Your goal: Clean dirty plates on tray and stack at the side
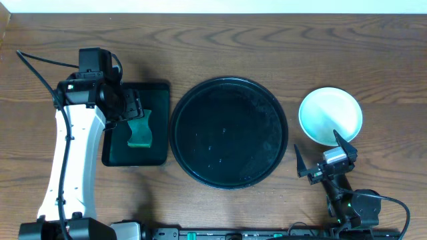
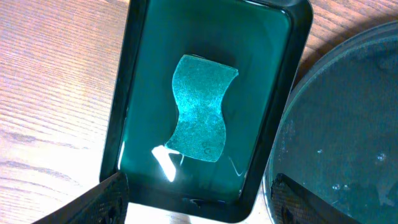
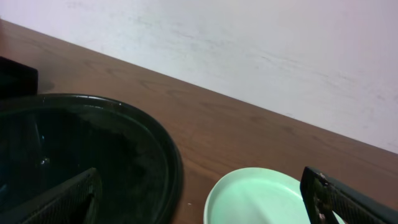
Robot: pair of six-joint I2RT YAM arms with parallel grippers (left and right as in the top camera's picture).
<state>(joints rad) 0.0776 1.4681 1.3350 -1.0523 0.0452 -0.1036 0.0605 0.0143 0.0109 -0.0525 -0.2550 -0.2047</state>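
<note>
I saw the tray (image 1: 175,133) bare and the plates (image 1: 330,115) seemingly stacked on the surface beside it, so the task looked done. The left pincer (image 2: 199,199) and right pincer (image 1: 317,143) both gaped wide, empty. Next, I'd only park the arms.

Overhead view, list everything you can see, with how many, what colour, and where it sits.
black tray: one, round, black, centre of the table, no plates on it
plates: white to pale mint, right of the black tray; looks like one from above, a stack beneath cannot be told
green tray: one, rectangular, dark green, left of the black tray
sponge: one, teal, lying in the green tray
table: one, brown wood
left arm: white, reaching over the green tray
left fingers: black, open, above the sponge
right arm: dark, front right
right fingers: black, open, at the plates' near edge
</note>
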